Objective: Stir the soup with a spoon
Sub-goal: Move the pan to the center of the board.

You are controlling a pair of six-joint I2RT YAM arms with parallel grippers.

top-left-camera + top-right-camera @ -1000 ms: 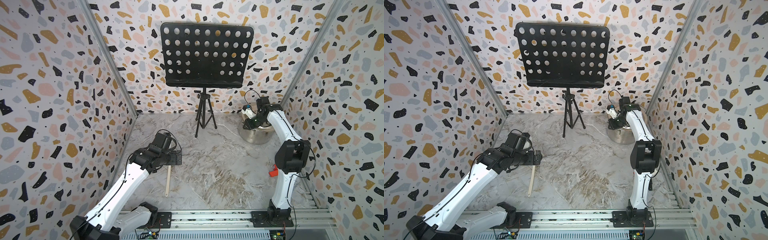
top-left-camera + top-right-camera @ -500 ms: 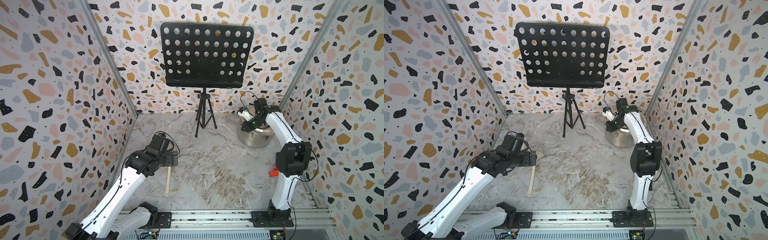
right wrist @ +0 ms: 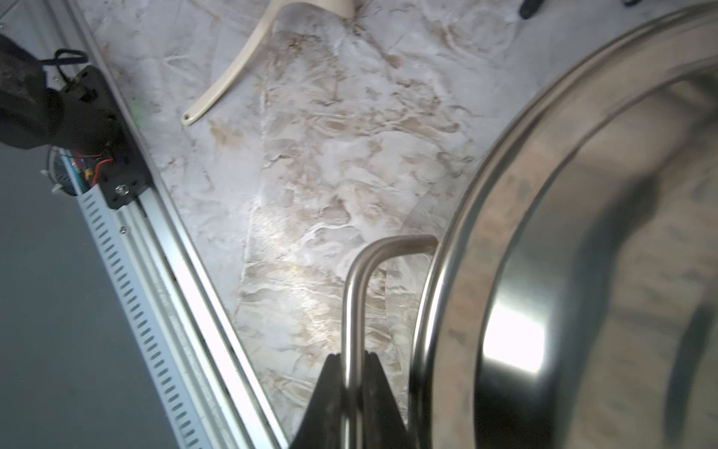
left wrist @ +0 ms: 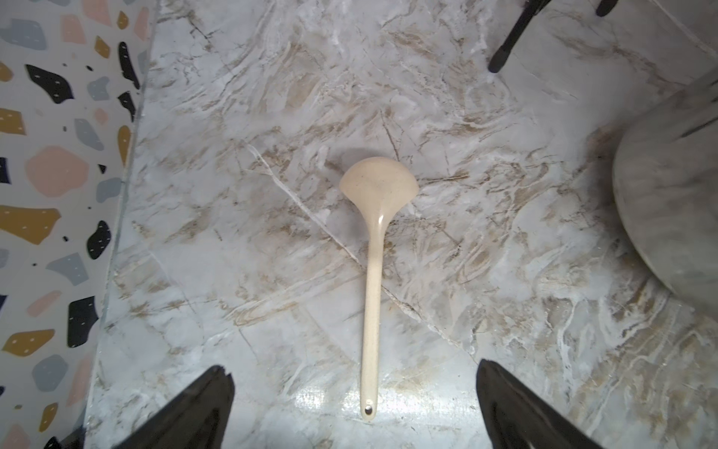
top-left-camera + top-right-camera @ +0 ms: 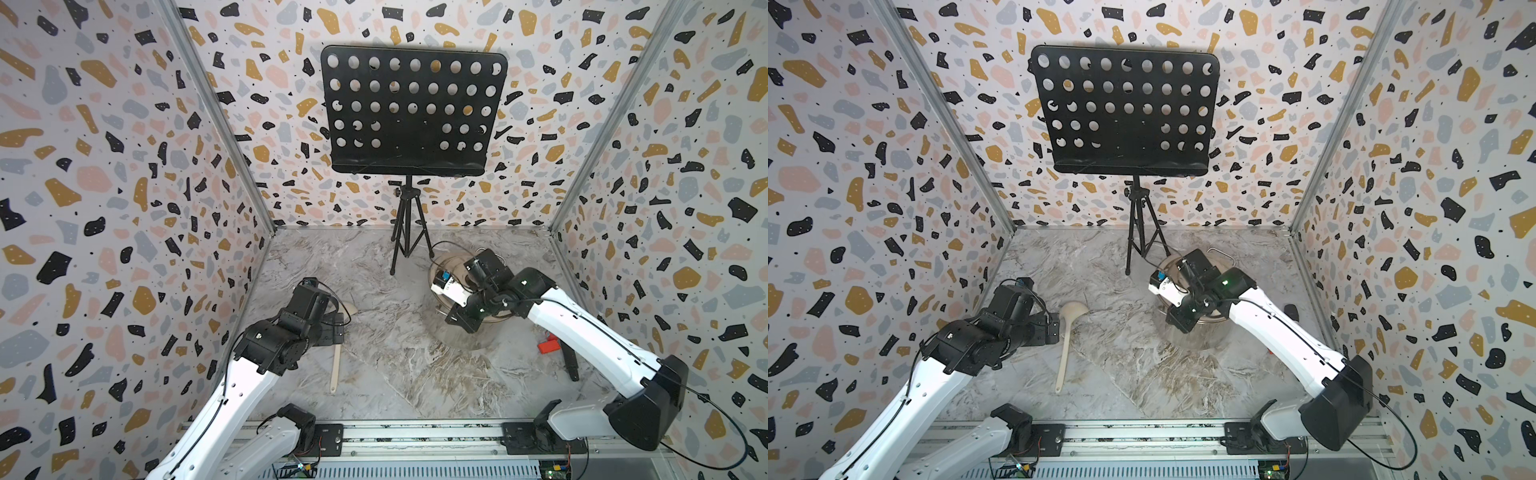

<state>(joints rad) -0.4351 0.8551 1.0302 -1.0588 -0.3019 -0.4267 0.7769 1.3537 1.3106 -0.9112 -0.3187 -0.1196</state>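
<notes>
The spoon (image 5: 335,365) (image 5: 1065,345) (image 4: 371,272) (image 3: 229,83), a cream ladle, lies flat on the marble floor at the left with its bowl pointing away from the front rail. My left gripper (image 5: 338,328) (image 5: 1054,328) (image 4: 351,365) hangs open over the handle's end without touching it. The steel pot (image 5: 461,336) (image 5: 1200,336) (image 4: 676,194) (image 3: 505,194) stands right of centre, blurred and half hidden by my right arm. My right gripper (image 5: 457,322) (image 5: 1179,322) (image 3: 351,355) is shut on the pot's loop handle (image 3: 353,295). No soup shows, only shiny steel.
A black perforated music stand on a tripod (image 5: 409,232) (image 5: 1140,232) stands at the back middle, one leg close to the pot. A small red object (image 5: 548,345) lies by the right wall. The metal rail (image 5: 415,436) (image 3: 155,272) runs along the front edge. Terrazzo walls close in three sides.
My right arm has swung the pot from the back right corner toward the middle and front, gripper tightening on the handle. My left arm shifted slightly over the spoon's handle.
</notes>
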